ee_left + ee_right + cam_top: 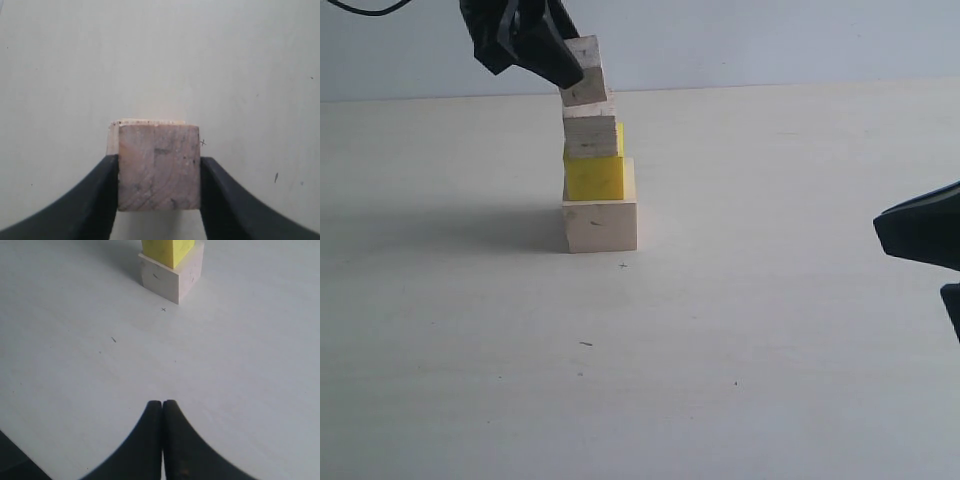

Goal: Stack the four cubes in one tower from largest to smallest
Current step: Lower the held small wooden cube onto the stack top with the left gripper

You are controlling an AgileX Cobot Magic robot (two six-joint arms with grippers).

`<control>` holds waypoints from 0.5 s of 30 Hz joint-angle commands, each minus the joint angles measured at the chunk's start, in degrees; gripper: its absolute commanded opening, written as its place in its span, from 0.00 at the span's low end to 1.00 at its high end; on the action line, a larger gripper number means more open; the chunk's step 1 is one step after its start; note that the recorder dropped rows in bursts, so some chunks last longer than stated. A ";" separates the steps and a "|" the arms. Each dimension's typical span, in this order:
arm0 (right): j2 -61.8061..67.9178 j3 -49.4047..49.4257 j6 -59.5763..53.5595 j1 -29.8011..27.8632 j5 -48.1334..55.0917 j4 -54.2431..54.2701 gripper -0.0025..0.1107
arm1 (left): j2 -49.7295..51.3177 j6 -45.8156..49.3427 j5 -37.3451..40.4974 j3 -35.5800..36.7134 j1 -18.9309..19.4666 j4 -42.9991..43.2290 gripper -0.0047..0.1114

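Note:
The tower stands mid-table: the large pale cube (601,225) lowest, the yellow cube (594,177) on it, the grainy pale cube (590,136) on the yellow one. My left gripper (574,68) hangs over the tower, shut on the small pale cube (586,72), which is tilted right at the grainy cube's top; contact cannot be told. In the left wrist view the small cube (159,167) sits between my black fingers (102,195), hiding most of the stack (150,121). My right gripper (162,403) is shut and empty, far from the large cube (172,279) and yellow cube (167,250).
The pale table (770,330) spreads all round the tower, with small dark marks (586,344) on it in front. My right gripper (923,236) hangs at the right edge of the exterior view. A pale wall (770,40) stands behind.

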 commanded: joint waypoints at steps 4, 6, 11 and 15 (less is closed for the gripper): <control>-0.24 0.17 -0.07 0.25 -0.77 -0.02 0.02 | 1.63 -0.14 -0.55 0.12 0.24 -0.32 0.04; -0.24 0.17 -0.07 0.25 -0.77 -0.02 0.02 | 1.77 -0.14 -0.57 -0.05 0.24 -0.32 0.04; -0.24 0.17 -0.07 0.25 -0.77 -0.02 0.02 | 2.01 -0.14 -1.44 -0.02 0.24 -0.43 0.04; -0.24 0.17 -0.07 0.25 -0.77 -0.02 0.02 | 2.01 -0.14 -2.08 -0.02 0.24 -0.06 0.04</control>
